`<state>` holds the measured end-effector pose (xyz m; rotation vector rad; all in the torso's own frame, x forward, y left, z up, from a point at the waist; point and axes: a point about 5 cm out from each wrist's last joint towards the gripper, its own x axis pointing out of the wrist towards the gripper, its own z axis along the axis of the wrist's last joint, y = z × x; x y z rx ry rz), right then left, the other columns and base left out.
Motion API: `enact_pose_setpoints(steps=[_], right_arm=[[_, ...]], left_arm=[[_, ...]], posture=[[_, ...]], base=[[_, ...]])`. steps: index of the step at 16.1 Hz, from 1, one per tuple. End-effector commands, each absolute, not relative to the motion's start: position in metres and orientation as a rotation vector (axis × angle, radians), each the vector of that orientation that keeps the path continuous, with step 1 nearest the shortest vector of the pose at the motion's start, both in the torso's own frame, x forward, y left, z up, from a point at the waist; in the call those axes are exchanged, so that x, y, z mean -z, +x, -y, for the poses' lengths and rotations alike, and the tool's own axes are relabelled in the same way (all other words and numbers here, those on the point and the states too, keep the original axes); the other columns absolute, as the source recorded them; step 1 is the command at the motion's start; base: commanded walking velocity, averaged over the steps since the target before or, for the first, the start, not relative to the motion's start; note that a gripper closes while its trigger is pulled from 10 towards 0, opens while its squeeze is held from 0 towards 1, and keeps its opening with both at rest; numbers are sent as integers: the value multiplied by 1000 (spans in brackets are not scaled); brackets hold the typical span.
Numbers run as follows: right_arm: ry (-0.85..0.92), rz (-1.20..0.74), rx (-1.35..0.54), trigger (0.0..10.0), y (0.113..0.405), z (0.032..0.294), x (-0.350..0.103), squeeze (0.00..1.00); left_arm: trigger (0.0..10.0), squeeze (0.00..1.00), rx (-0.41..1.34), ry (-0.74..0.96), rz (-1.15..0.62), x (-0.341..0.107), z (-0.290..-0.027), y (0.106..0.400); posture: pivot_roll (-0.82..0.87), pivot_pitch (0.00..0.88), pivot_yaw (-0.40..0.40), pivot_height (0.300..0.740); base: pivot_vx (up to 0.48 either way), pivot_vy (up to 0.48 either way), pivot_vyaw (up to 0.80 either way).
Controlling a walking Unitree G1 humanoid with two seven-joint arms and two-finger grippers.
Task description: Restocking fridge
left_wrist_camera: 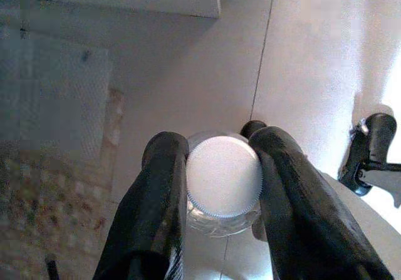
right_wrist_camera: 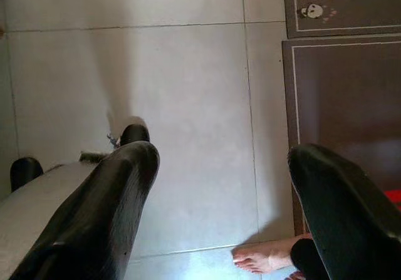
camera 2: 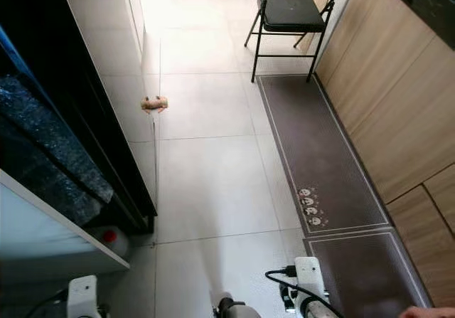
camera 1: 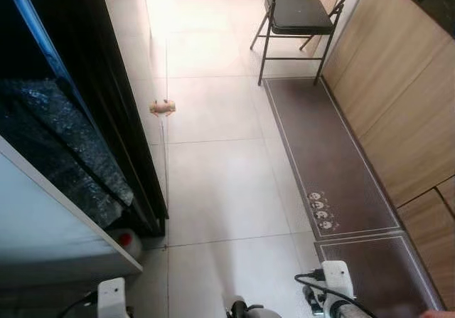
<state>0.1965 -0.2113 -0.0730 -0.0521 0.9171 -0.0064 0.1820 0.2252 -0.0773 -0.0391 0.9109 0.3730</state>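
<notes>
Left tool grips a white-capped bottle not yet shelved; right tool hangs open above the floor

white wrist housings | black cable | glossy black fingers

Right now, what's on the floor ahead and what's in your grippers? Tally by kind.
Folding chair: 1
Brown floor mats: 2
Small tan object on the tiles: 1
White-capped bottle held in the left gripper: 1
Right gripper: open, holding 0
Total: 5
</notes>
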Motion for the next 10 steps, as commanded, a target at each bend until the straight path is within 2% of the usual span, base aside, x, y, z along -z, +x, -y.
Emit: enact_pose_setpoints(steps=[1, 6, 10], right_arm=[[-46, -946, -2, 10000, 189, 208, 78, 0], [15, -910, 26, 10000, 198, 194, 76, 0], [46, -926, 43, 10000, 197, 186, 77, 0]], left_arm=[[10000, 0, -368, -44, -913, 79, -226, 177], [10000, 0, -321, -58, -833, 66, -229, 200], [10000, 0, -324, -45, -850, 67, -234, 198]], posture=[[-9, 176, -105, 740], [-26, 174, -82, 740], [-42, 176, -58, 740]], base=[[0, 0, 0], [0, 0, 0], [0, 0, 0]])
